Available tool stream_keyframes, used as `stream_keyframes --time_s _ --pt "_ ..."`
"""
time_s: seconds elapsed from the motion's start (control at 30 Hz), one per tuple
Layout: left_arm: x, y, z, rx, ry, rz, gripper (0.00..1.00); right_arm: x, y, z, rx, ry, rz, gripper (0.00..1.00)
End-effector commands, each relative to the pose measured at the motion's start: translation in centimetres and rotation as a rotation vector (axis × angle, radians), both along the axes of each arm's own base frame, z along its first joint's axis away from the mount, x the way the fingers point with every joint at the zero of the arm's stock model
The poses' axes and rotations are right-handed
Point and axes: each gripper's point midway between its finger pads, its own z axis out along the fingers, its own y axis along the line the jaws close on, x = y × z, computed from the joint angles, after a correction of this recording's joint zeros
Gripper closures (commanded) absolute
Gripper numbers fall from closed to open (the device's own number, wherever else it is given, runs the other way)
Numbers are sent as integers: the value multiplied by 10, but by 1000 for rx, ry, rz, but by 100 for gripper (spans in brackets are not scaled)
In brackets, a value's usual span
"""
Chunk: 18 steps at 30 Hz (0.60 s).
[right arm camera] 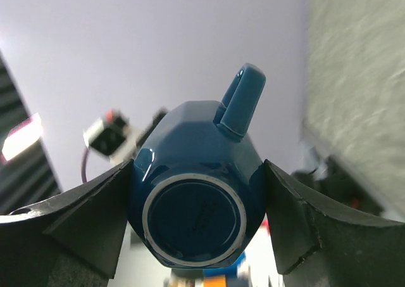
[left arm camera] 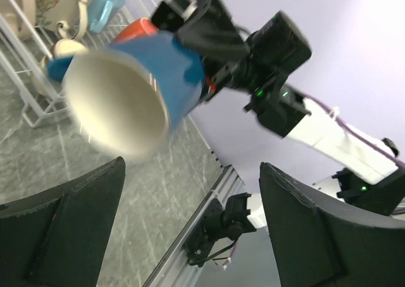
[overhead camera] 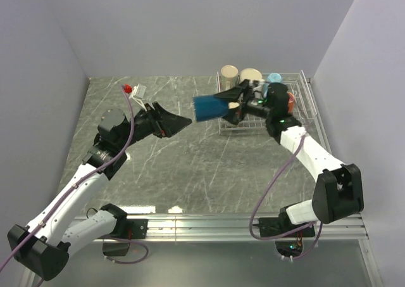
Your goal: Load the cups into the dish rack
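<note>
Your right gripper [overhead camera: 220, 103] is closed on the dark blue mug [overhead camera: 206, 108] and holds it on its side in the air above the surface [overhead camera: 190, 166], at the centre of the top view, just left of the dish rack [overhead camera: 308, 100]. Your left gripper [overhead camera: 182, 120] is wide open and holds nothing; it is left of centre, near the mouth of the mug. In the rack at the upper right you see a cream mug [overhead camera: 229, 73], a light blue mug [overhead camera: 274, 78] and an orange mug [overhead camera: 290, 99].

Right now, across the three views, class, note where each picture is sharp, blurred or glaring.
Top external: evenly lit, with pale glare patches on the table near its front edge. Left wrist: the dark blue mug looks smeared, its rim soft. Right wrist: the mug is sharp with glossy highlights, while everything behind it is out of focus.
</note>
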Motion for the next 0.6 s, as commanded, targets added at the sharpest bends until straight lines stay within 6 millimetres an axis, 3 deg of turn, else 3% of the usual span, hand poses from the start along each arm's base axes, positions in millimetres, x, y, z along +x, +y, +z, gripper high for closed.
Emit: stream_keyframes --time_s 0.0,0.03,0.07,0.1,0.17,0.2,0.23,0.27,0.3,0.37,0.4,0.47,0.57 --pt "-1 10 16 22 -62 41 7 13 -54 52 -79 -236 -96 100" --pt "-2 11 15 26 -60 44 6 18 -66 50 -115 -243 -121 100" --pt "-1 12 14 30 -58 49 6 22 -76 35 -172 -174 -139 100" --pt "0 12 13 33 -59 51 5 30 -89 45 -246 -266 -170 100" --pt "0 13 7 50 -41 56 2 44 -114 32 -364 -218 -265 100" --pt "1 14 7 54 -41 58 1 49 -122 42 -434 -293 -286 100" --pt "3 14 6 60 -39 62 1 60 -134 37 -512 -281 -346 100" --pt "4 14 5 65 -34 62 1 62 -140 17 -580 -205 -337 100" --pt "4 14 4 75 -31 58 1 67 -146 24 -640 -253 -346 100" --pt "7 12 3 88 -27 55 1 77 -164 7 -760 -196 -397 100" --pt "8 12 0 103 -22 56 1 82 -173 10 -812 -221 -422 100" --pt "12 11 -2 120 -14 56 1 90 -192 -4 -920 -173 -474 100" --pt "16 10 -5 138 -4 54 1 100 -215 -8 -1060 -171 -528 100"
